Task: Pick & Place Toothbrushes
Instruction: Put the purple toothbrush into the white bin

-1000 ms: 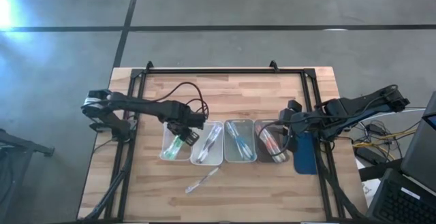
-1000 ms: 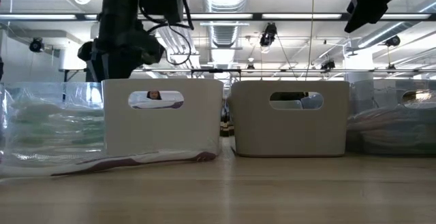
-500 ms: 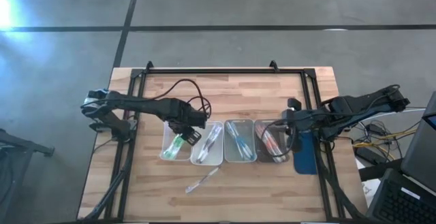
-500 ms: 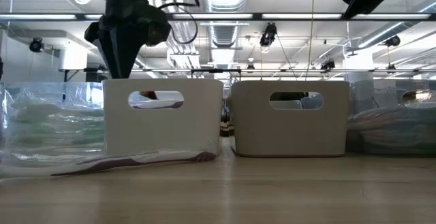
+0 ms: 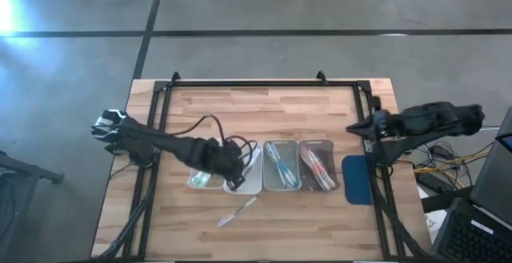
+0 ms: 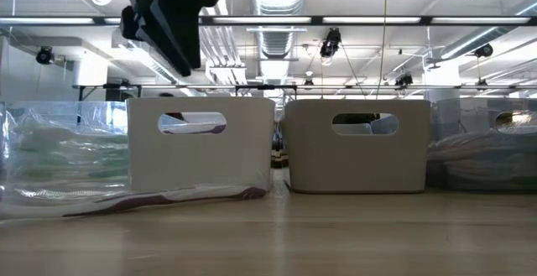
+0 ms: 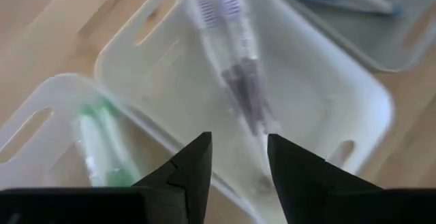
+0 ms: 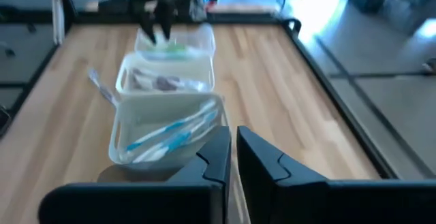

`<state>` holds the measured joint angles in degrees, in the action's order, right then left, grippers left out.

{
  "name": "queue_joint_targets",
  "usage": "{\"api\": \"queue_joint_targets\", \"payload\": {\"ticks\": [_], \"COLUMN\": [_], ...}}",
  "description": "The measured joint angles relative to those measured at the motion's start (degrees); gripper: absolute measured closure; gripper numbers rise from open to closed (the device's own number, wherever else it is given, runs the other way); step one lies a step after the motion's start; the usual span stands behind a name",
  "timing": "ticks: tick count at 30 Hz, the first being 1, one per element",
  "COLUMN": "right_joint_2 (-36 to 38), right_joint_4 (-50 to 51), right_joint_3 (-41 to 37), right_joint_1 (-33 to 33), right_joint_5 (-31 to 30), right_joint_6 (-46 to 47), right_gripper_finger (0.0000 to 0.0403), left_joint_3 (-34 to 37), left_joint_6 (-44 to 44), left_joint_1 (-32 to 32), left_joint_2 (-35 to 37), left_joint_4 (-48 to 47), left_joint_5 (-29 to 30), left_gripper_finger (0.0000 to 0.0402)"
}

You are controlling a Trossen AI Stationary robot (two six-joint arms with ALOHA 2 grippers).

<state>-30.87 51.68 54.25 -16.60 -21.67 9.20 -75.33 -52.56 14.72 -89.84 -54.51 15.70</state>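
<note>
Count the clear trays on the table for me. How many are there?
4, side by side in a row: the green-brush tray by the left gripper, the purple-brush tray, the blue-brush tray and the red-brush tray. None looks hidden.

The left arm reaches from the worktop's left edge toward the middle, its forearm slanting down and inward in the high view. The left gripper (image 5: 227, 165) hangs low with its two dark fingers (image 7: 194, 166) parted, a clear gap showing between them in the left wrist view. The right arm is folded back along the worktop's right edge, raised above the surface. The right gripper (image 5: 358, 129) points inward, and its fingers (image 8: 221, 157) sit almost together with only a thin slit between them.
</note>
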Motion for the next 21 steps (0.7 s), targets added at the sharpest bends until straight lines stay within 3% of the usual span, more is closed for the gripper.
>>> {"api": "queue_joint_targets", "payload": {"ticks": [9,17,21], "right_joint_2": [11.67,18.11,20.25], "right_joint_4": [0.31,0.33,0.33], "right_joint_3": [-0.52,-0.56,-0.58], "right_joint_1": [0.0,0.0,0.0], "right_joint_5": [-0.11,0.02,0.04], "right_joint_6": [-3.73,-3.68,-3.42], "right_gripper_finger": [0.0394,0.0394,0.0394], "left_joint_3": [0.09,0.88,2.66], "left_joint_6": [-2.43,0.46,1.49], "left_joint_1": [8.24,16.3,18.69], "left_joint_2": [-0.02,-0.15,-0.2], "left_joint_4": [4.86,13.81,15.42], "left_joint_5": [7.93,15.75,16.89], "left_gripper_finger": [0.0254,0.0254,0.0254]}}
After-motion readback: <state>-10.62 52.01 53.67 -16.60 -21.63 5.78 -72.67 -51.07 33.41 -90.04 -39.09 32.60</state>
